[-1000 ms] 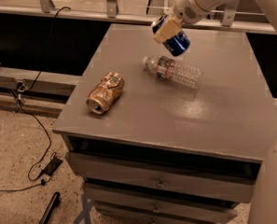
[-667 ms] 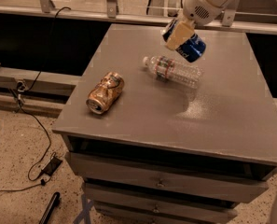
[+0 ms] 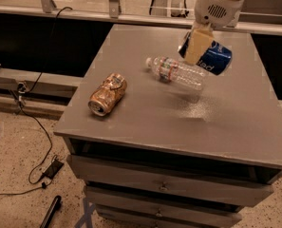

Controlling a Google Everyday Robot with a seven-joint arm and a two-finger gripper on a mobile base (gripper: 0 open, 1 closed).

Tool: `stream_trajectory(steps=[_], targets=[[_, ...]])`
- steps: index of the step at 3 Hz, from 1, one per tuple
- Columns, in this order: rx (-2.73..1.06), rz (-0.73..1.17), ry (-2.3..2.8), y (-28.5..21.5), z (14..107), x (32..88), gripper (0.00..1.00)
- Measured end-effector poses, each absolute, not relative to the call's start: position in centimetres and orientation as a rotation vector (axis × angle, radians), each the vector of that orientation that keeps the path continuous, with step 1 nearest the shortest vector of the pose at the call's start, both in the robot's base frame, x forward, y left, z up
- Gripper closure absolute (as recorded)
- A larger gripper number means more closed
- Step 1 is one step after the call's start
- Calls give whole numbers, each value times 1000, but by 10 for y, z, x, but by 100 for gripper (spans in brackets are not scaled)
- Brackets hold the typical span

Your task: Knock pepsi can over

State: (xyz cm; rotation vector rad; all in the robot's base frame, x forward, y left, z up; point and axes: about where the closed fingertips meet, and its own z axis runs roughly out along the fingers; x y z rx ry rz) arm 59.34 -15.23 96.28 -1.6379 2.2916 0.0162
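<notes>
The blue pepsi can (image 3: 213,57) is tilted far over, nearly on its side, at the back right of the grey cabinet top (image 3: 145,113). My gripper (image 3: 196,45) comes down from the top right. Its cream-coloured finger (image 3: 197,44) lies across the can's left end. Part of the can is hidden behind that finger. The can hangs clear above the surface.
A clear plastic bottle (image 3: 176,72) lies on its side just left of the pepsi can. A dented gold-orange can (image 3: 107,94) lies on its side near the left front. Drawers sit below the top. Cables (image 3: 36,141) lie on the floor at the left.
My gripper and the pepsi can have moved to the right and a little down. The can has tipped further over. The bottle and the gold can have not moved.
</notes>
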Motion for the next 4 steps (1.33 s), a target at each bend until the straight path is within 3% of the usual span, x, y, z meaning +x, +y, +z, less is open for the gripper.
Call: stream_trajectory(steps=[2, 4], targets=[[-1627, -16, 2320, -154, 955, 596, 100], [-1717, -218, 2373, -128, 932, 541, 100]])
